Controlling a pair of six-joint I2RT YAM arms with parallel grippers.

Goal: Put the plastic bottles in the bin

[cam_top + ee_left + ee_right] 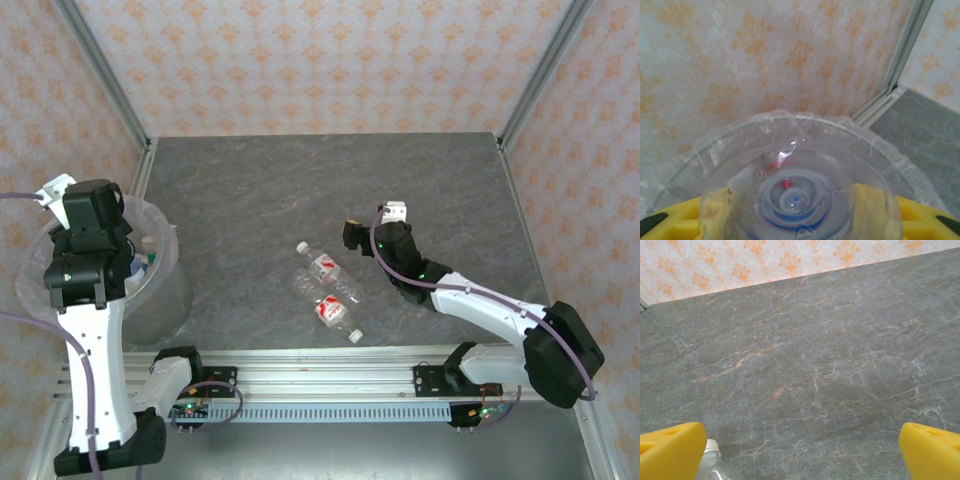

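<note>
Simply grey veined tabletop [300,190] between orange-patterned walls [320,60]; left gripper [800,220] releasing a clear bottle [795,192], right gripper [800,455] wide

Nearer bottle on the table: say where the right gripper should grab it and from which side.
Take the nearer bottle at its labelled middle, from above, closing across its width. It lies on its side, diagonal, cap at its near end, so the crosswise span likely suits the open right gripper.

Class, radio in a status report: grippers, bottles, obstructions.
Left gripper releasing clear bottle above bin. Right gripper open. Two bottles on table. No obstruction seen.
</note>
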